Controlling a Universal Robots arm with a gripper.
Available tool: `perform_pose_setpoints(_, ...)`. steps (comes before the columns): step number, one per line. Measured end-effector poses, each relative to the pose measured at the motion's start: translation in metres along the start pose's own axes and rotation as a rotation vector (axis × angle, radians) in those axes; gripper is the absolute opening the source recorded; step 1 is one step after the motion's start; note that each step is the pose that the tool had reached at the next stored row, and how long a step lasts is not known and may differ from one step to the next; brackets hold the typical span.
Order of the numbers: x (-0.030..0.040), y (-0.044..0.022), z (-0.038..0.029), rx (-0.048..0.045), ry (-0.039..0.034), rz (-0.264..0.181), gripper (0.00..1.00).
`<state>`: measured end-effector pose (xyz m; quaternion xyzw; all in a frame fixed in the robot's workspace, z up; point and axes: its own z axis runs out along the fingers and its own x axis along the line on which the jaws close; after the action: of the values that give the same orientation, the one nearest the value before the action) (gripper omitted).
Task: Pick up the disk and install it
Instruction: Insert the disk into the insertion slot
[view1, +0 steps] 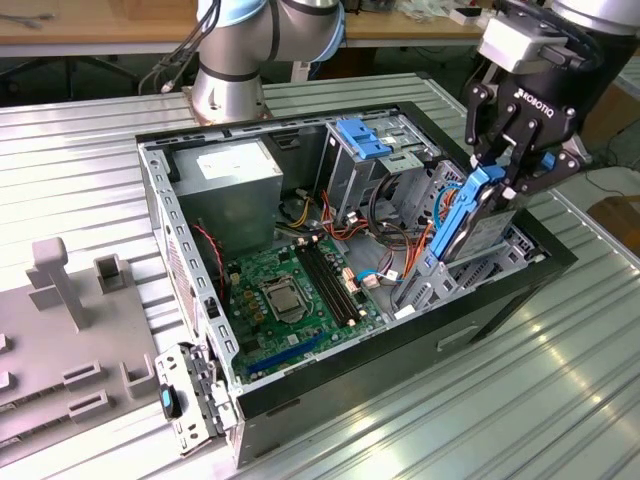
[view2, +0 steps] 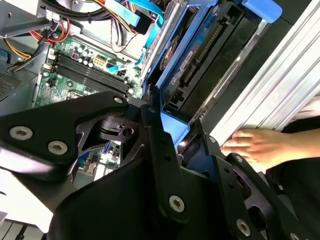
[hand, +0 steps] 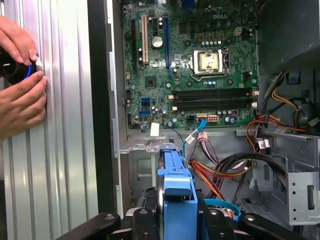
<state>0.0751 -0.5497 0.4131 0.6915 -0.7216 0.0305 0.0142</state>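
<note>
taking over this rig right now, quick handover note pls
Gripper: shut on the disk, at its top end.
Disk: on edge, tilted, lower end in the bay at the exterior view's right of the open computer case; upper part above the rim.
Done: disk picked up, at the bay.
Left: not seated yet.
Note: a person's hands are on the table beside the case.

The table (view1: 560, 400) is ribbed bare metal, bright and reflective. The case (view1: 380, 365) shows smooth black outer walls and dull grey sheet metal inside. The disk (view1: 475, 220) has a glossy blue plastic frame and a grey metal body. The gripper (view1: 498, 178) is matt black. In the exterior view, at nine o'clock lies a matt grey plastic fixture (view1: 60, 300); at twelve o'clock, a smooth wooden bench (view1: 100, 30).
</note>
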Motion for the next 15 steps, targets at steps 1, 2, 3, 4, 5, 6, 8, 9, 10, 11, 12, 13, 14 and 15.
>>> perform_pose_setpoints(1, 0.0006, 0.0, 0.0018, 0.0, -0.0007, 0.0, 0.37)
perform_pose_setpoints(2, 0.0017, 0.0, 0.0038, -0.0001, -0.001, 0.0, 0.37)
perform_pose_setpoints(3, 0.0027, 0.0, 0.0062, 0.0, -0.001, 0.0, 0.37)
perform_pose_setpoints(4, 0.0031, 0.0, 0.0071, 0.0, -0.0008, 0.0, 0.37)
perform_pose_setpoints(5, 0.0036, 0.0001, 0.0085, 0.0004, -0.001, 0.0, 0.37)
perform_pose_setpoints(6, 0.0045, 0.0001, 0.0112, 0.0017, -0.0011, 0.0, 0.37)
perform_pose_setpoints(8, 0.0053, 0.0, 0.0127, 0.0033, -0.0009, 0.0, 0.37)
perform_pose_setpoints(9, 0.0053, 0.0, 0.0127, 0.0034, -0.001, 0.0, 0.37)
perform_pose_setpoints(10, 0.0054, 0.0, 0.0128, 0.0035, -0.0011, 0.0, 0.37)
perform_pose_setpoints(11, 0.0054, 0.0, 0.0128, 0.0036, -0.0011, 0.0, 0.37)
perform_pose_setpoints(12, 0.0054, 0.0, 0.0128, 0.0037, -0.001, 0.0, 0.38)
perform_pose_setpoints(13, 0.0054, 0.0, 0.0127, 0.0037, -0.0009, 0.0, 0.44)
perform_pose_setpoints(14, 0.0054, 0.0, 0.0128, 0.0038, -0.001, 0.0, 0.44)
perform_pose_setpoints(15, 0.0054, 0.0, 0.0128, 0.0039, -0.0011, 0.0, 0.51)
